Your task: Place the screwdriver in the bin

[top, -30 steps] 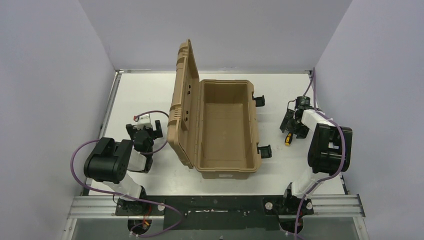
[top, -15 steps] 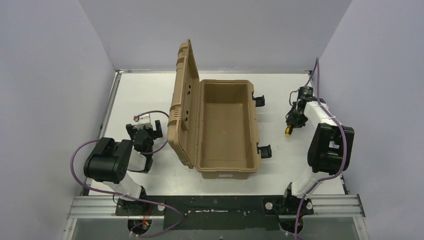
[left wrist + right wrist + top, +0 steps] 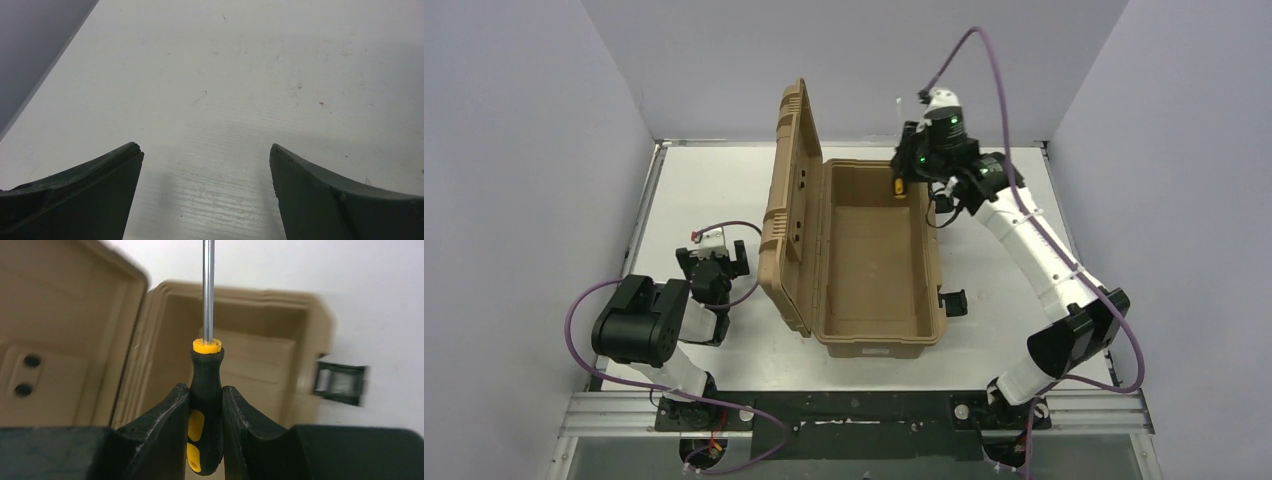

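The bin is a tan case standing open in the middle of the table, its ribbed lid raised on the left side. My right gripper hangs over the bin's far right corner, shut on the screwdriver. In the right wrist view both fingers press the black and yellow handle, and the grey shaft points away, with the bin below. My left gripper rests low on the table left of the lid. It stands open with only bare table between its fingers.
Black latches stick out from the bin's right side. A white label is on its near end. Grey walls close the table on three sides. A purple cable arcs above the right arm.
My right gripper closed on the screwdriver at the right of the bin, lifted it off the table and swung it left and back over the bin's far right corner. The left arm has not moved.
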### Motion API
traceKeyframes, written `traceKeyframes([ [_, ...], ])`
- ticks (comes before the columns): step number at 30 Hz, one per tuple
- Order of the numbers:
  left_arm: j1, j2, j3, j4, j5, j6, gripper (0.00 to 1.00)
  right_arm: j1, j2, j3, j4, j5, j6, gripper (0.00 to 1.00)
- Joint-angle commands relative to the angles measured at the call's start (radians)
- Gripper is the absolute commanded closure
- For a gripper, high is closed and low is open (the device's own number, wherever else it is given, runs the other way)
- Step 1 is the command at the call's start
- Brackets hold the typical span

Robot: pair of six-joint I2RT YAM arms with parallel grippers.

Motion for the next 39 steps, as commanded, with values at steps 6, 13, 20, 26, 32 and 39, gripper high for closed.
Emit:
traceKeyframes([
  [6,0.003,-0.003,0.024,0.041,0.007,0.000,0.03,0.196,0.088,-0.263,0.104,-0.079,0.080,1.00],
  [13,0.002,-0.003,0.024,0.042,0.006,0.000,0.03,0.199,0.175,-0.397,0.148,-0.164,0.073,1.00],
  [20,0.001,-0.005,0.024,0.041,0.007,-0.002,0.03,0.200,0.290,-0.415,0.152,-0.132,0.073,1.00],
  [26,0.002,-0.005,0.024,0.041,0.007,-0.003,0.03,0.198,0.345,-0.389,0.130,-0.081,0.085,1.00],
  [32,0.004,-0.002,0.024,0.044,0.007,0.000,0.03,0.198,0.344,-0.361,0.101,-0.055,0.097,0.50],
  [39,0.006,-0.001,0.025,0.047,0.007,0.002,0.03,0.198,0.325,-0.194,-0.026,-0.046,0.076,0.19],
])
